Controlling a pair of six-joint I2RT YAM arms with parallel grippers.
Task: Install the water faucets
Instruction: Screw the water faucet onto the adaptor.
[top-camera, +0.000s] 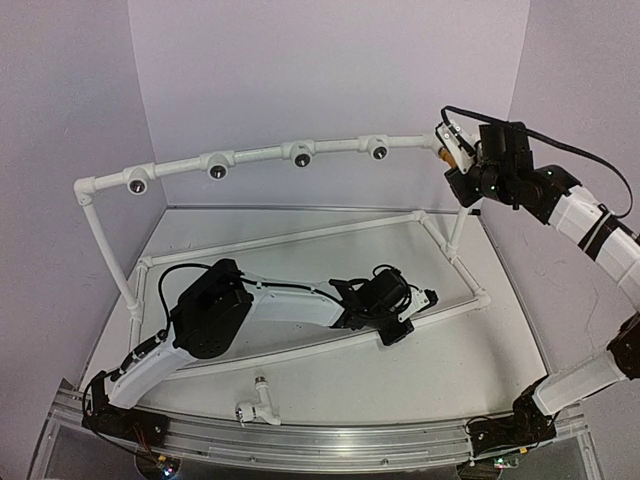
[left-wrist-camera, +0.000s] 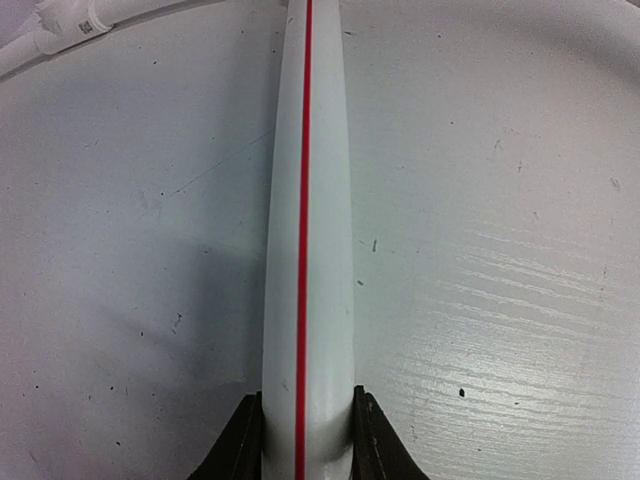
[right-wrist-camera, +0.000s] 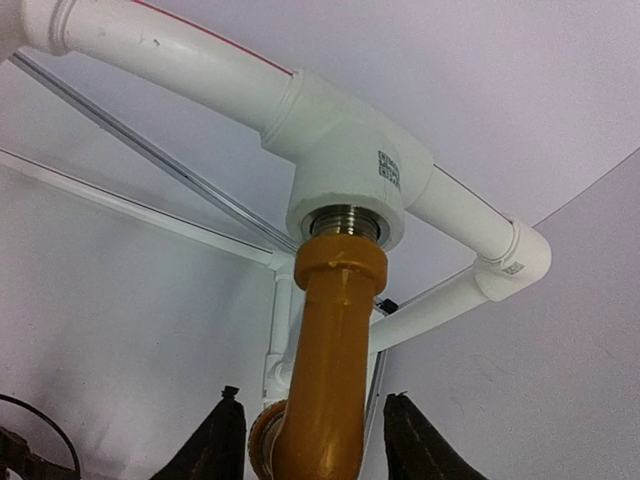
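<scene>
Right end effector (right-wrist-camera: 312, 405) stands part-open astride the yellow faucet (right-wrist-camera: 328, 330), raised at the far right corner of the frame (top-camera: 255, 156). A gap shows beside its right finger; whether the left finger touches I cannot tell. The faucet is yellow-orange, smooth and tubular, with a thicker collar at its top. A band of metal thread (right-wrist-camera: 345, 222) shows between that collar and the white tee (right-wrist-camera: 345, 150) above. Its lower bend is cut off at the bottom of the wrist view, and the top view shows only a speck of orange. Left end effector (left-wrist-camera: 307, 405) is clamped on a red-striped pipe (left-wrist-camera: 305, 200) low over the counter (top-camera: 500, 370). White faucet (top-camera: 257, 406), small and hard to make out, lies on the counter near the front edge, between the arm bases.
</scene>
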